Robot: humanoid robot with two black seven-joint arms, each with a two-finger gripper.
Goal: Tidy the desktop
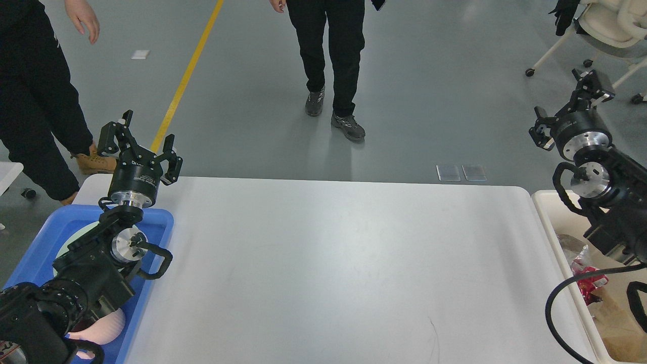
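The white desktop [323, 263] lies bare between both arms, below their raised grippers. The left gripper [144, 139], fingers spread and empty, hovers above the blue tray [156, 222]; the right gripper [566, 108], over the cream bin [548, 222], is open and empty too. Tidying looks finished: retract slowly, clear of the rims.

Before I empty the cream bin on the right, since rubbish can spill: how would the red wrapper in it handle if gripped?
The red wrapper looks crinkled and glossy, so probably floppy, light and a little slippery. It lies among other scraps in the bin, so neighbours might shift too.
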